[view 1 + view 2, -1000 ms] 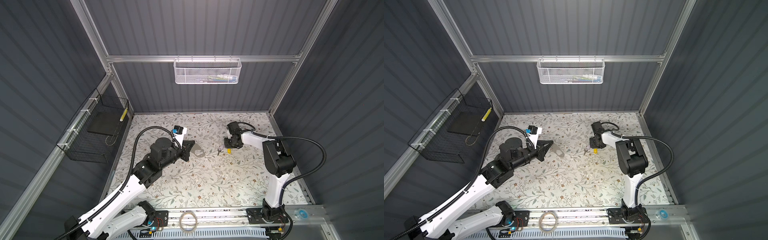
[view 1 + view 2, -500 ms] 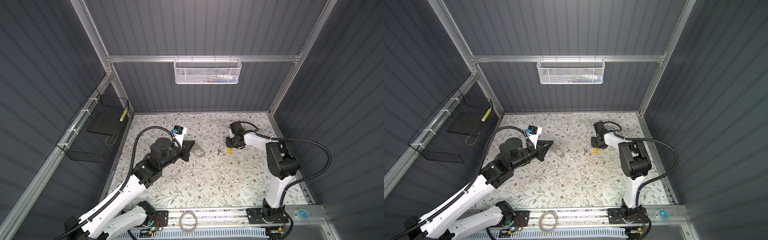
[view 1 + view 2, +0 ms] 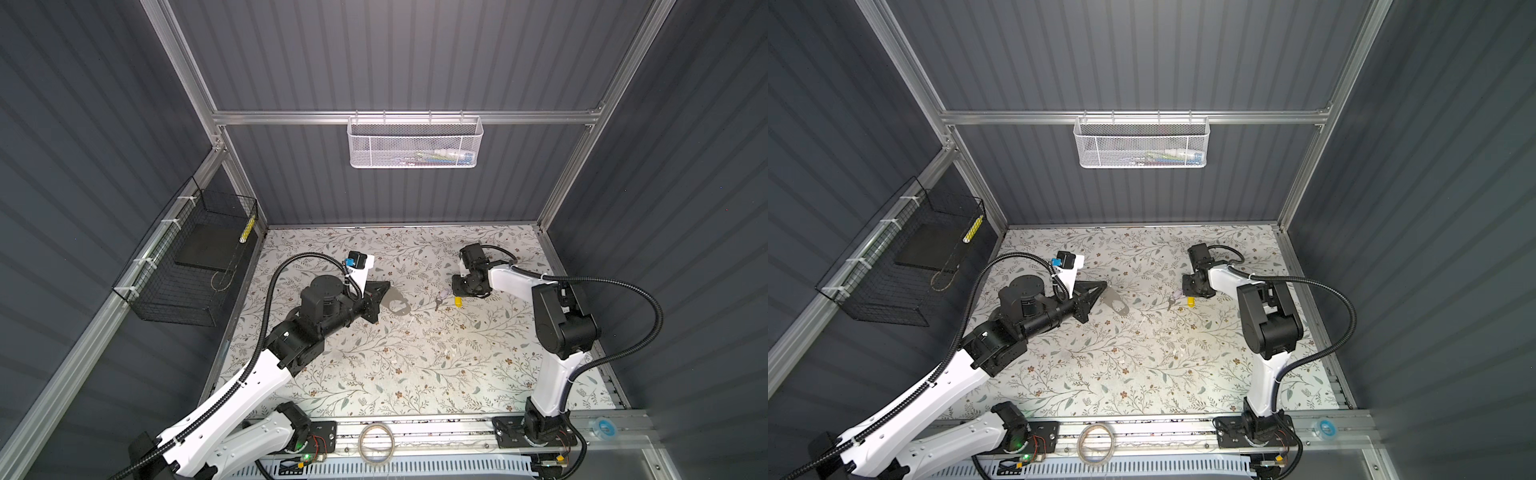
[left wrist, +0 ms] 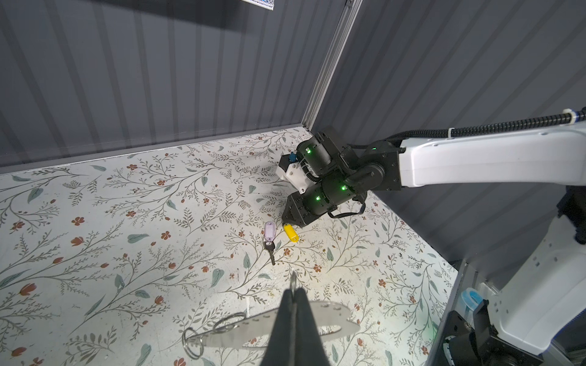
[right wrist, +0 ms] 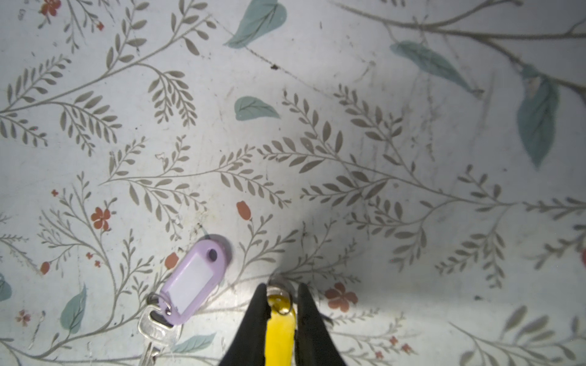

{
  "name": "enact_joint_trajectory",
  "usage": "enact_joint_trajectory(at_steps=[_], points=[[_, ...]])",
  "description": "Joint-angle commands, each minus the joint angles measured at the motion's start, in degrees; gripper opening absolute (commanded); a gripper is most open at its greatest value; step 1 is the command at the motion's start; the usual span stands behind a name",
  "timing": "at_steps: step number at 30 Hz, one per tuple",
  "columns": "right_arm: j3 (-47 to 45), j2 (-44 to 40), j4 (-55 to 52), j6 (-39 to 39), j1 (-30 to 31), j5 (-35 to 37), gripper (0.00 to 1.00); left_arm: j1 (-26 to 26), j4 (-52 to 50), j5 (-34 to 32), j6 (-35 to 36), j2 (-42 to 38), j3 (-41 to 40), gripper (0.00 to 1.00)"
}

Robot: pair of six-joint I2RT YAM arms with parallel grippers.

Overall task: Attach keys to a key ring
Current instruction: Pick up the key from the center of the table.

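Currently we see floral worktop (image 3: 415, 365), grey ribbed walls (image 3: 374, 62). White mesh basket (image 3: 415, 143) on back wall: contents unclear; black wire basket (image 3: 187, 266) holds dark slab (image 3: 208, 247); left gripper (image 4: 294, 293) clamps key ring (image 4: 333, 317) mid-worktop; right gripper (image 5: 282, 290) is closing on yellow key (image 5: 280, 336) back-right, lilac key (image 5: 190, 285) beside.

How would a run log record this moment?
left pincer: shut on key ring | right pincer: closing on yellow key tag | lilac key: loose
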Motion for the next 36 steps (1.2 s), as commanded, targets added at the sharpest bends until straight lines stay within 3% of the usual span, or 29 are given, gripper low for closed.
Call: enact_joint_trajectory(at_steps=[1,22,36], points=[[-0.24,0.01,-1.29,0.55,-0.40,-0.43,0.20,-0.29,1.27,0.84,0.84,-0.49,1.62,0.00],[1.31,1.41,-3.75,0.30,-0.59,-1.82,0.15,-0.30,0.85,0.42,0.85,-1.50,1.01,0.00],[1.55,1.37,-3.23,0.04,-0.67,-2.21,0.05,-0.29,0.80,0.34,0.87,-1.51,0.77,0.00]])
